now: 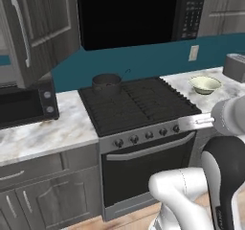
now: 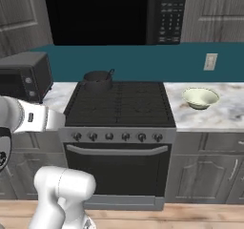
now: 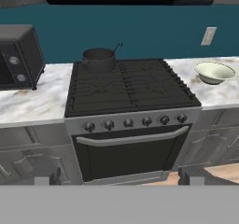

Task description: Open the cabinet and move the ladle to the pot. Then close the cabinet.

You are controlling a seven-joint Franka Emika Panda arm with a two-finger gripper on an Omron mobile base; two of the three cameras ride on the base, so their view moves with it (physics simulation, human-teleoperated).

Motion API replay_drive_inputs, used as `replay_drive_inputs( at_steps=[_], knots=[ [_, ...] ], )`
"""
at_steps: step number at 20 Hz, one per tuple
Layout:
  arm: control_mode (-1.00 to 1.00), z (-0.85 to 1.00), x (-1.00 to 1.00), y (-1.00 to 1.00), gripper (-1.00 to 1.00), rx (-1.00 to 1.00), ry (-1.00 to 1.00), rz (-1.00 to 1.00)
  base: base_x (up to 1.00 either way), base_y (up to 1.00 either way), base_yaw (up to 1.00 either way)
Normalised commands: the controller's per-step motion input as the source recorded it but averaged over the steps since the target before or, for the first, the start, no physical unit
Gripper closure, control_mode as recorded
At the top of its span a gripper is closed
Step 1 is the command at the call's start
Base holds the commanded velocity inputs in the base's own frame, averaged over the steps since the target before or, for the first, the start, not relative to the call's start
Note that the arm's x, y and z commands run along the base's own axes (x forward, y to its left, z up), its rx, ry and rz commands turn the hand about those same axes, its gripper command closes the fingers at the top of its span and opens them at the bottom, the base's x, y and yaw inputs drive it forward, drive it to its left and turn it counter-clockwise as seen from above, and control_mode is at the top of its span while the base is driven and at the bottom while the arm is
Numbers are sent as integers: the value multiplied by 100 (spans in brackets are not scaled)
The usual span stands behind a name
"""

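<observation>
Dark grey woodgrain wall cabinet [image 1: 36, 30] upper left, door with its long silver bar handle [image 1: 21, 30] swung ajar. Short dark grey pot [image 1: 106, 83] on back-left burner of black stove [image 1: 139, 104], thin ladle handle [image 1: 126, 73] poking from it. Pincer [image 3: 119, 176] spread wide, empty, facing oven door. Pale bowl [image 1: 205, 85] on marble counter [image 1: 43, 133] right of stove.

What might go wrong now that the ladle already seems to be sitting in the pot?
1. The cabinet door looks ajar; the arm may have to swing wide near the toaster oven to shut it.
2. The thin ladle handle leans out of the pot; a bump might tip it out.
3. The hand hangs open, far back.
</observation>
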Motion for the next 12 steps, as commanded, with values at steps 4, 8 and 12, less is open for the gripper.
replay_drive_inputs(
  at_steps=[4, 8, 12],
  knots=[
    [100, 0, 0, 0, -100, 0, 0, 0, -31, 41, 2],
    [100, 0, 0, 0, -100, 0, 0, 0, -41, 65, 3],
    [100, 0, 0, 0, -100, 0, 0, 0, -39, 76, 1]
  ],
)
